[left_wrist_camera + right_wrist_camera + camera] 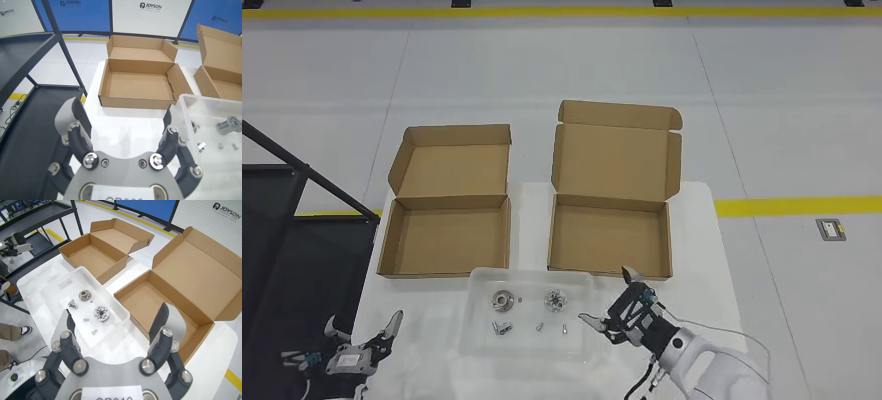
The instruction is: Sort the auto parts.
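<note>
Silver metal auto parts (101,313) are scattered in a clear plastic tray (111,297) on the white table (211,351). Both the left gripper (122,106) and right gripper (115,310) are held spread.

The left gripper (122,106) and the right gripper (115,310) are each built on a grey metal plate (122,170) behind the fingers (83,117), to which black links (79,144) are pinned with silver screws (90,160). The fingers are shelled in pale grey and lined with black ribbed pads (157,321). A white printed label (122,193) is fixed on the plate's end farthest from the fingers, and the right arm (707,365) is cased in white.
</note>
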You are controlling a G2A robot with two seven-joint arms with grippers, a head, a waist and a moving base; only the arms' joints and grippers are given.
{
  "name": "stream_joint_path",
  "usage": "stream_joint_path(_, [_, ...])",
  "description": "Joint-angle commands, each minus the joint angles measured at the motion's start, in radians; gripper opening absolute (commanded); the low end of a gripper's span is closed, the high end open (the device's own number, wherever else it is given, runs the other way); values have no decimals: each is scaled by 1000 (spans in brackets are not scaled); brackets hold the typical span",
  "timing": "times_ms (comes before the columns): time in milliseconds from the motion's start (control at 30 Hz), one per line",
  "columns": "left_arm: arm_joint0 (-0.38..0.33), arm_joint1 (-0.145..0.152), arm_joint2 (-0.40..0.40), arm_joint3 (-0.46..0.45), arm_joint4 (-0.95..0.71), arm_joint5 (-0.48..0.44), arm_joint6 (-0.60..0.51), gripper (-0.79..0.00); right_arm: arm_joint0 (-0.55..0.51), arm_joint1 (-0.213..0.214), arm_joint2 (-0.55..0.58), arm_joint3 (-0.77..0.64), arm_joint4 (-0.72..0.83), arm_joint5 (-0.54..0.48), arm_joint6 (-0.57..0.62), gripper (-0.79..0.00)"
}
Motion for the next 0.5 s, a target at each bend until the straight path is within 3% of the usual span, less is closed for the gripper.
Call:
stream_joint_path(0, [-10,-2,10,0,19,14,-12,0,66,-12,-79,26,29,-32,36,0])
stream_joint_path(233, [-18,-7,11,11,38,29,15,0,321,-73,-326,208,125,-52,214,0])
stream_joint_path(333, [-15,-10,6,10,29,35,18,0,407,-102,-393,309,219,-49,282,0])
stream_joint_path(467, [-10,-14,-2,6,27,47,24,0,489,-130,-458,415,198,-8,351,0])
